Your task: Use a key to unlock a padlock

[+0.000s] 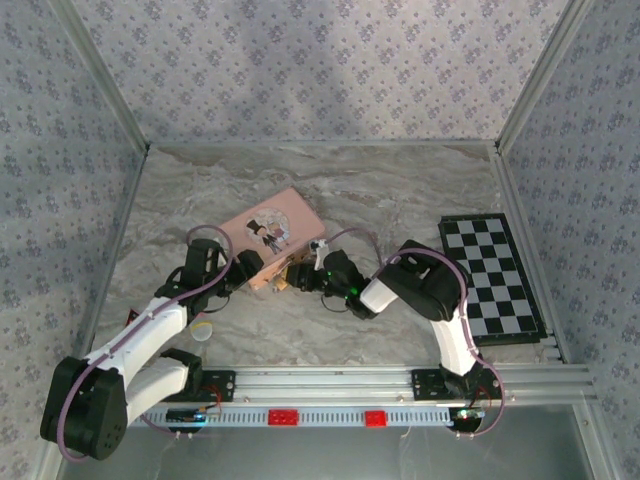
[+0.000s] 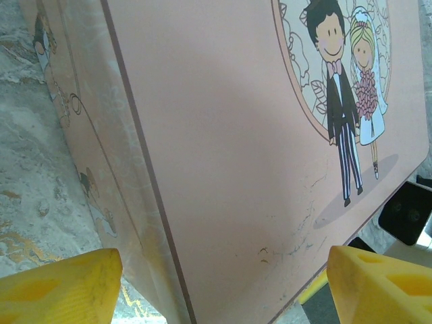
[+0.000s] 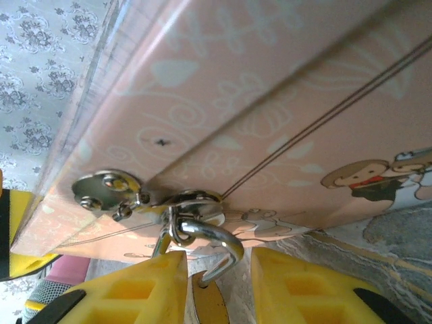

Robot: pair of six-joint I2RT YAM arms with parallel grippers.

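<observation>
Where padlock hangs off pink box, right pincer straddles it.

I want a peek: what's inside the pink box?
Hidden: the pink box lid is down. Only its bride-and-groom picture and the padlock on its clasp show.

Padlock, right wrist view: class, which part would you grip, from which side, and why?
Probably best to grip the padlock by its brass body, not the thin shackle, which is hooked through the hasp on the box. The body sticks out clear of the box, so come from the side facing away from it, one finger on each side, as the right tool stands.
</observation>
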